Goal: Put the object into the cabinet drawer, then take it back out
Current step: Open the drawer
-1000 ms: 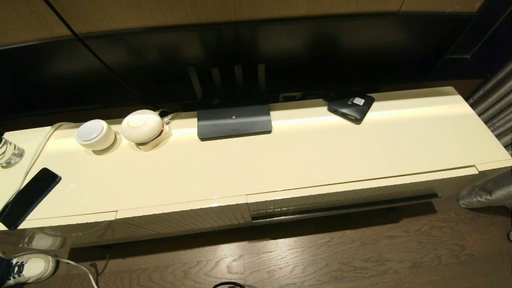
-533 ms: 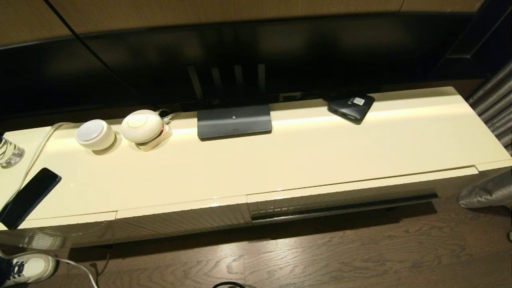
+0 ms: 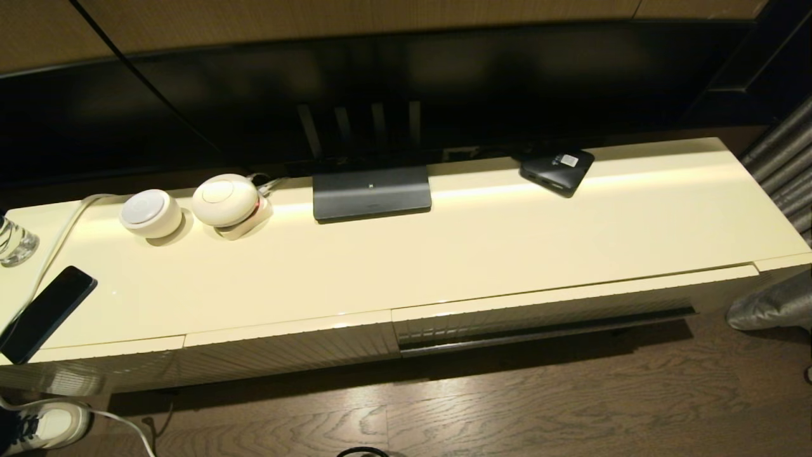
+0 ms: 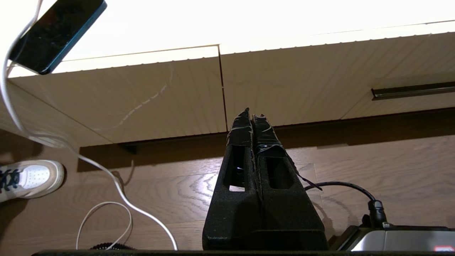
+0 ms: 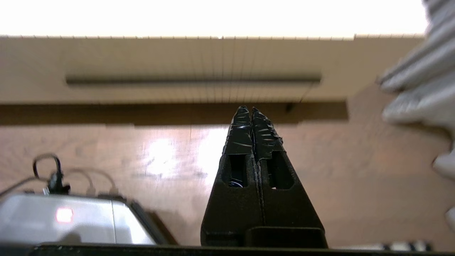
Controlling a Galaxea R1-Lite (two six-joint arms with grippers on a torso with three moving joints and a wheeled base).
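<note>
The glossy cream worktop (image 3: 482, 254) of the low cabinet is carrying two round white devices (image 3: 151, 214) side by side near its left rear, a dark flat router at centre rear and a small black box (image 3: 557, 168) with a white label to the right. A black phone (image 3: 45, 313) with a white cable (image 3: 60, 238) and a clear glass (image 3: 14, 240) are lying at the left end. The cabinet is standing on a dark wood floor (image 3: 571, 400).

On the cabinet top (image 3: 482, 254), a router is set at the middle rear. 2 round devices (image 3: 151, 213) (image 3: 225, 200) are placed side by side to its left, and a small flat box (image 3: 557, 169) lies to its right by the rear edge. A phone (image 3: 45, 313) is laid at the far left, with a glass (image 3: 14, 241) behind it. The cabinet drawer (image 3: 545, 314) is found under the top's right half, with narrower front panels (image 3: 288, 349) to its left. A shoe (image 3: 44, 424) is seen on the floor (image 3: 507, 406) at the left.
</note>
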